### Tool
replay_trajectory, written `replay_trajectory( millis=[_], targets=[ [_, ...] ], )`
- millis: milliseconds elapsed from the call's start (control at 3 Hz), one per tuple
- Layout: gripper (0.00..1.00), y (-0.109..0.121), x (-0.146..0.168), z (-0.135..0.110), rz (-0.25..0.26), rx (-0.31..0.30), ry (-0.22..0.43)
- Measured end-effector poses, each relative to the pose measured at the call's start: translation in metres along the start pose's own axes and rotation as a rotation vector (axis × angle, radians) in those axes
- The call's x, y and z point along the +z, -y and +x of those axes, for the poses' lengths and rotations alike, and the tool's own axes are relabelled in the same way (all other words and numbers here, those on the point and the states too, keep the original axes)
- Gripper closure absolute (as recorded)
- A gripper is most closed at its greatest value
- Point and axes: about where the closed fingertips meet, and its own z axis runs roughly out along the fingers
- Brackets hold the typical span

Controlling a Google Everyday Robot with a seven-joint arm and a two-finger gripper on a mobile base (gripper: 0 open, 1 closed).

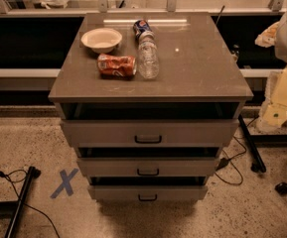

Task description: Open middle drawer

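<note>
A grey three-drawer cabinet (150, 63) stands in the middle of the camera view. The middle drawer (108, 166) is the second grey front, with a small black pull handle (148, 172) at its centre. The top drawer (98, 132) is above it and the bottom drawer (113, 193) below it. A dark gap shows above each front. My arm comes in at the right edge, and my gripper (276, 110) hangs there, pale yellow, to the right of the cabinet well above top drawer height, apart from every drawer.
On the cabinet top lie a white bowl (102, 38), a crushed orange can (116, 65), a clear plastic bottle (147, 56) and a blue can (142, 27). Black stand legs (251, 145) and cables lie on the floor to the right, another leg (20, 200) and a blue tape X (64, 183) to the left.
</note>
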Motion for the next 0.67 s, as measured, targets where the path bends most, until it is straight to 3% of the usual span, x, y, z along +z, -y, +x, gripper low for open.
replay_trajectory(
  millis=[333,667],
  targets=[
    [0.0,0.0,0.0,0.0,0.0,0.0,0.0],
    [0.0,0.001,0.012,-0.007,-0.033,-0.045,-0.007]
  ],
)
